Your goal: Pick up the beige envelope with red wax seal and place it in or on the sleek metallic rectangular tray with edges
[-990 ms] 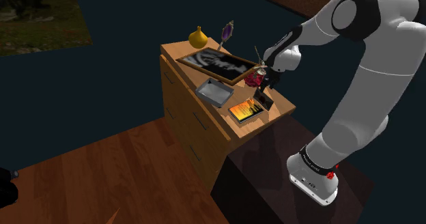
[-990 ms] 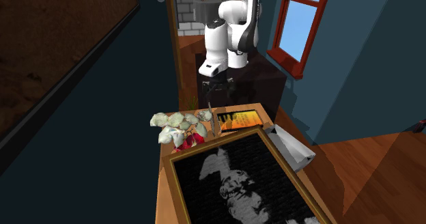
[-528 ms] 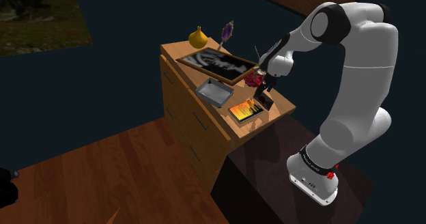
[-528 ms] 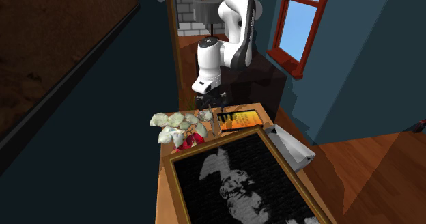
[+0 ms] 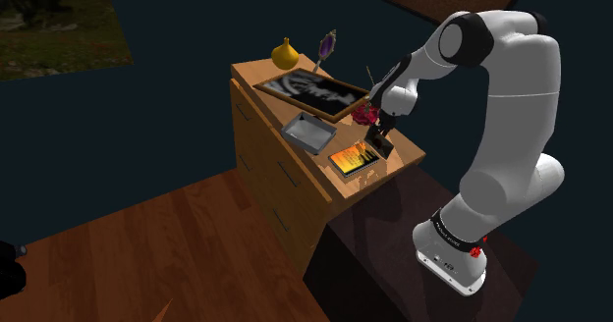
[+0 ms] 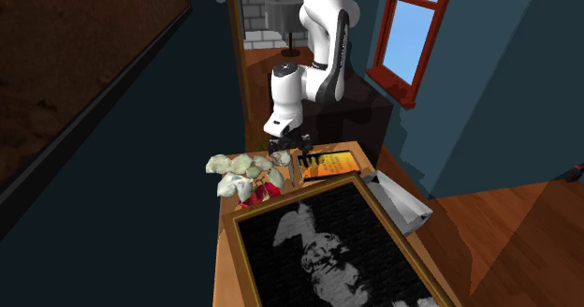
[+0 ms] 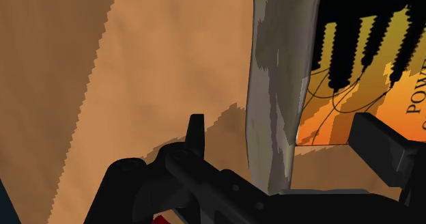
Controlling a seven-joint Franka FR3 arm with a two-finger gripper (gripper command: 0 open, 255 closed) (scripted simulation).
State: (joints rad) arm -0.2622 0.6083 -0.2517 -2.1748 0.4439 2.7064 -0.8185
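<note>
Pincer (image 7: 280,123) wide, straddling greyish envelope (image 7: 276,79) beside book (image 7: 362,65); shoulder view, right of centre. Likely light, thin, floppy: pinch faces mid-length.

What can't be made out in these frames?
1) The grey-beige strip between the fingers of the open gripper: wrist view, cut off by the frame edge; cannot confirm it is the envelope.
2) Title of the book: wrist view, cut off by the frame edge.
3) Finger contact, shoulder view: too small and dark against the book.
</note>
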